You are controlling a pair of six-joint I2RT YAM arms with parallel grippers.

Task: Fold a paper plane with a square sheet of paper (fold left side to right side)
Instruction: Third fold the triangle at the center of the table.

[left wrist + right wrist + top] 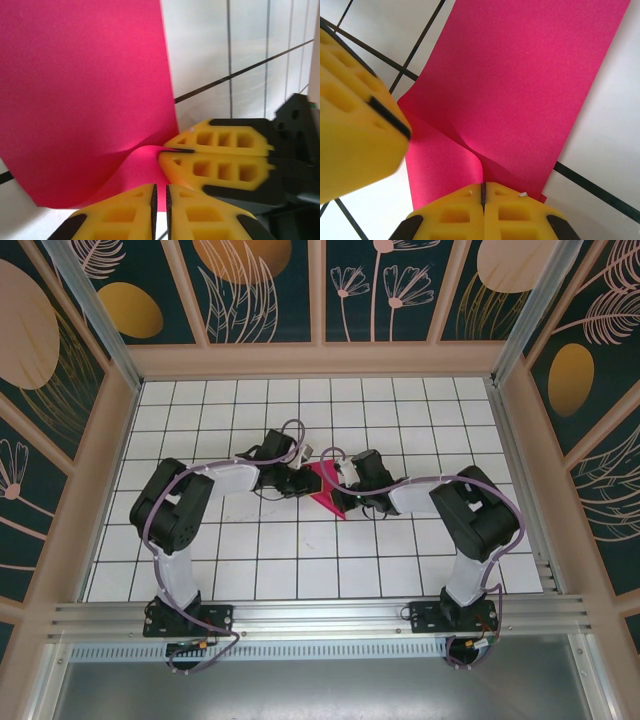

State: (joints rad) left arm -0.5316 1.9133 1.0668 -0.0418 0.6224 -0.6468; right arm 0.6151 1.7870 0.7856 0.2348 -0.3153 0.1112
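The magenta-pink sheet of paper (326,492) lies at the table's middle, folded into a narrow wedge with its point toward me. Both grippers meet over its middle. My right gripper (483,185) is shut on a raised fold of the paper (520,85), which curls up into its tips. In the left wrist view the paper (85,90) buckles where the right gripper (163,151) pinches it. My left gripper (160,187) sits at the paper's near flap with its jaws a narrow slit apart and white floor visible through the slit. The left gripper (406,132) is blurred at the flap's left edge.
The white tiled table (300,570) is walled by beige frames on three sides. An aluminium rail (320,615) carries both arm bases at the near edge. The two forearms stretch inward from left and right toward the centre.
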